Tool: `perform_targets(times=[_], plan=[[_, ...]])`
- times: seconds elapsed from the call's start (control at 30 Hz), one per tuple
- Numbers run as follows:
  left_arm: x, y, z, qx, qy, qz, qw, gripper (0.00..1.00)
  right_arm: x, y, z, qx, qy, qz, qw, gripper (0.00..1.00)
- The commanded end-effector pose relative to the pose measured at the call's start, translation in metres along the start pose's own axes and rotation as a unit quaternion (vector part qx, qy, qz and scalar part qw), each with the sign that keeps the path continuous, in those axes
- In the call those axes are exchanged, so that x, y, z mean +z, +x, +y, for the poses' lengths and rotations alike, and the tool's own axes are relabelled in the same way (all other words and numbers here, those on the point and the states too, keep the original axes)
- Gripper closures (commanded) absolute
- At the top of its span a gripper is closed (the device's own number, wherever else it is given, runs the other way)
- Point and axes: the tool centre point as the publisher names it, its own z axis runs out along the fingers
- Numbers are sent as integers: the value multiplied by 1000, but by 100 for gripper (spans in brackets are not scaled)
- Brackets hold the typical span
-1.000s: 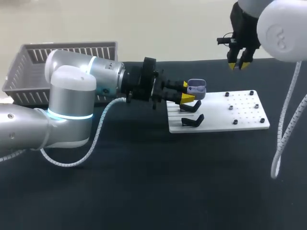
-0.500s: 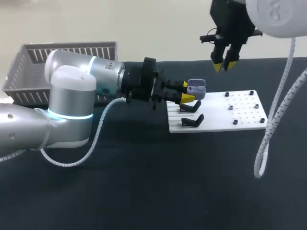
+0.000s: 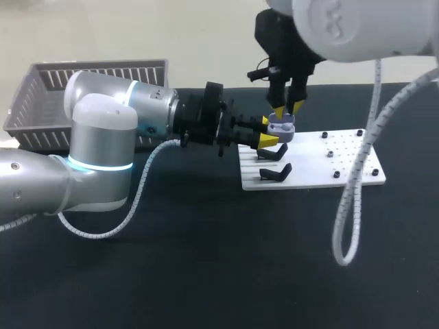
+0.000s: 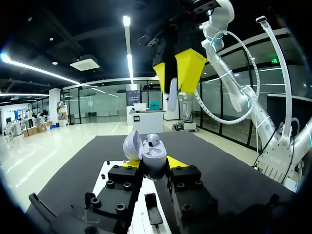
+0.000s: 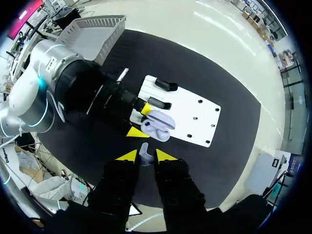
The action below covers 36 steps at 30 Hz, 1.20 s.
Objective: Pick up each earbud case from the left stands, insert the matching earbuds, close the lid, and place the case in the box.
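Left tool [image 3: 267, 131]: it reached in from the left side of the bench [image 3: 206, 260], lying level, with its yellow tips over the left end of the white board [image 3: 350, 161]. Its fingers were part closed, clamping the lavender case [image 3: 281, 127] from two sides. In the left wrist view the case [image 4: 155, 158] sat upright between the two tips, gripped low on its body. The lid [image 4: 132, 145] stood open, hinged back toward one finger. One seated earbud [image 4: 153, 142] showed in the case's top.

Right tool [image 3: 287, 108]: it hung from above, pointing straight down, directly over the case. Its fingers were nearly closed, pinching a pale earbud [image 5: 144, 152] between the tips. In the left wrist view this earbud [image 4: 172, 94] hung below the yellow tips of the right tool [image 4: 178, 68], above the open case, with a gap between them. In the right wrist view the case [image 5: 157, 127] lay just ahead of the right tool [image 5: 145, 156], with its open top facing the tool. In the head view the right tool's tips appeared level with the lid; contact could not be determined from that view.

Board: two black stands [image 3: 276, 172] stood at its left end, beside and nearer than the held case. The board's right part carried small dark studs.

Basket [image 3: 34, 103]: it stood at the bench's far left corner, behind the left arm, well apart from the case.
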Motion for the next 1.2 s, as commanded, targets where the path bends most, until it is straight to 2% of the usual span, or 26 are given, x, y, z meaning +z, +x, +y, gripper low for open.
perform_targets(times=[0.03,1.2], plan=[[0,1,-1,1,-2,-1,1000,100,7,-10,0,1,2,17,1000,100],[0,1,-1,1,-2,-1,1000,100,32,-17,3,12,32,21,999,100]])
